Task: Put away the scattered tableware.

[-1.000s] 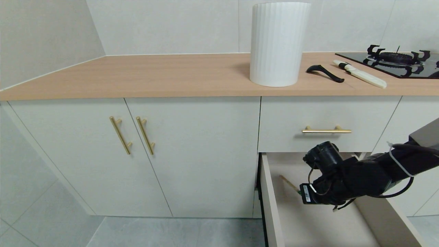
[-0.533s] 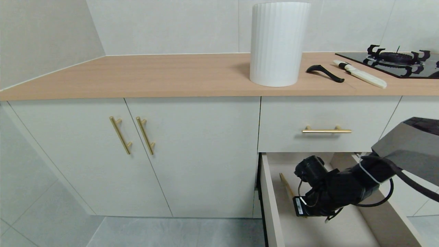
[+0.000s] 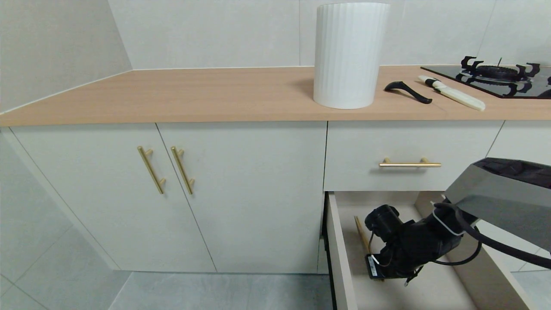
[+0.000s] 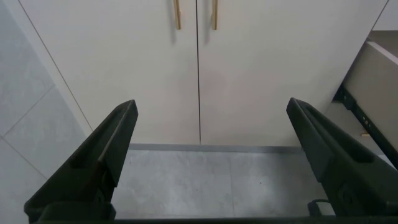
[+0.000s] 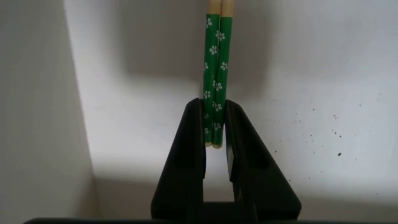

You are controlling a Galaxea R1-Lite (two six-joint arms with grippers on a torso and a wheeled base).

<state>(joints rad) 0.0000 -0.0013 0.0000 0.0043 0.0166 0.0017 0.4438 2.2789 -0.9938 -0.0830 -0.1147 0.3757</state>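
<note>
A pair of chopsticks point(image 5: 215, 68) with green flowered ends is pinched between my right gripper's point(image 5: 216, 144) fingers point(image 5: 191, 137), low inside the open drawer point(image 3: 340, 254). In the head view their wooden tips point(image 3: 360, 232) stick out toward the drawer's back, beside the left wall, and the right gripper point(image 3: 373, 267) is down in the drawer. On the wooden counter lie a black scoop point(image 3: 406, 90) and a white knife point(image 3: 452, 93). My left gripper point(image 4: 211, 162) is open, facing the cabinet doors and the floor.
A tall white ribbed container point(image 3: 348, 54) stands on the counter point(image 3: 193, 94) left of the scoop. A gas hob point(image 3: 499, 75) sits at the far right. The upper drawer with a gold handle point(image 3: 410, 164) is closed. Two cabinet doors point(image 3: 172, 193) are at the left.
My right arm has moved down, deeper into the open drawer, carrying the chopsticks closer to the drawer floor.
</note>
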